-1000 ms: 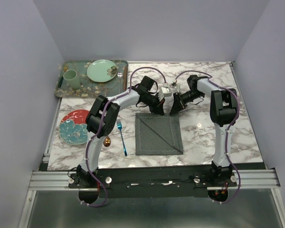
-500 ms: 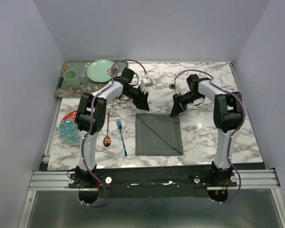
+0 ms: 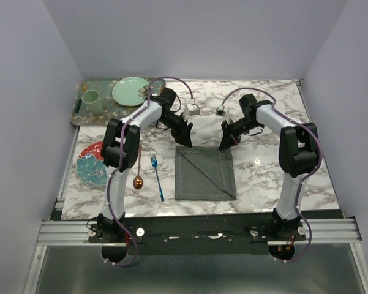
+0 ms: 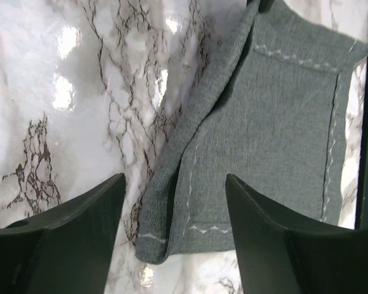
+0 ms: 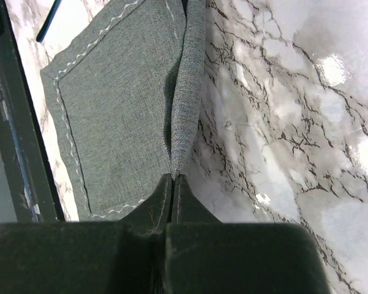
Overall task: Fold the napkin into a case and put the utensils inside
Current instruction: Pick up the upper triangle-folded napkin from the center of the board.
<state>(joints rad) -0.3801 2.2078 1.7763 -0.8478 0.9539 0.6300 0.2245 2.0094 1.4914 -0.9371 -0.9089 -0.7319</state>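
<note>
- One folded napkin [image 3: 205, 173] lies flat at centre frame.
- Left gripper [image 4: 174, 184]: jaws wide apart, holding nothing, over its upper-left corner.
- Right gripper [image 5: 173, 177]: pinched tight on its upper-right edge.
- Fork [image 3: 157, 177] and spoon [image 3: 138, 170] lie left of it.

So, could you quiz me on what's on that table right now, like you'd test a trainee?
1. True or false: the right gripper is shut on an edge of the napkin.
2. Where does the blue fork lie? A) inside the napkin. B) on the table, between the copper spoon and the napkin. C) in the right gripper.
3. Fill in: the left gripper hangs over a napkin corner with its jaws ____.
Key: 1 true; 2 B; 3 open.
</note>
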